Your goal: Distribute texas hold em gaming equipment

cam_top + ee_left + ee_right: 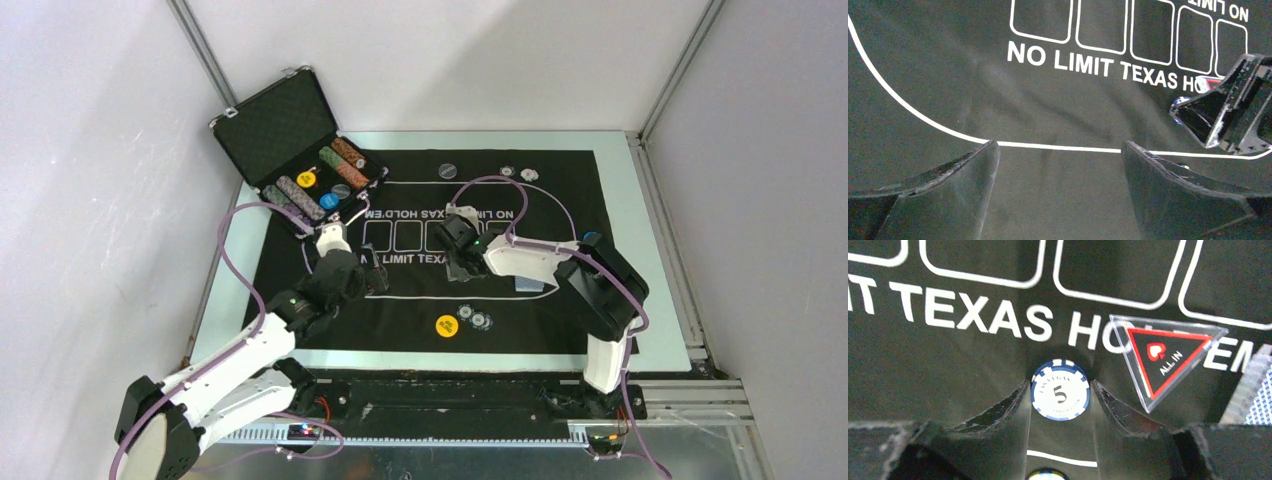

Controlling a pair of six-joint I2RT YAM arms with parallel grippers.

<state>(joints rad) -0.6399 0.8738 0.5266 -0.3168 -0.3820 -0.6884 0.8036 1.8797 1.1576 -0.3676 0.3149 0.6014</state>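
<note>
At the mat's (948, 370) middle, the right fingers (1003, 412) pinch a blue-white chip (1060, 396) beside the triangle marker (1168, 357); lower it flat before releasing. The left fingers (948, 185) hang spread.

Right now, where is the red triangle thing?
In the right wrist view, the triangle marker lies flat on the black mat, just right of the blue 5 chip and overlapping the HOLD'EM lettering.

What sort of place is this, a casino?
Probably a robot test booth: bare white walls on metal framing enclose a table, two white-and-black robot arms are bolted at its near edge, and a black white-lettered poker mat covers it.
</note>
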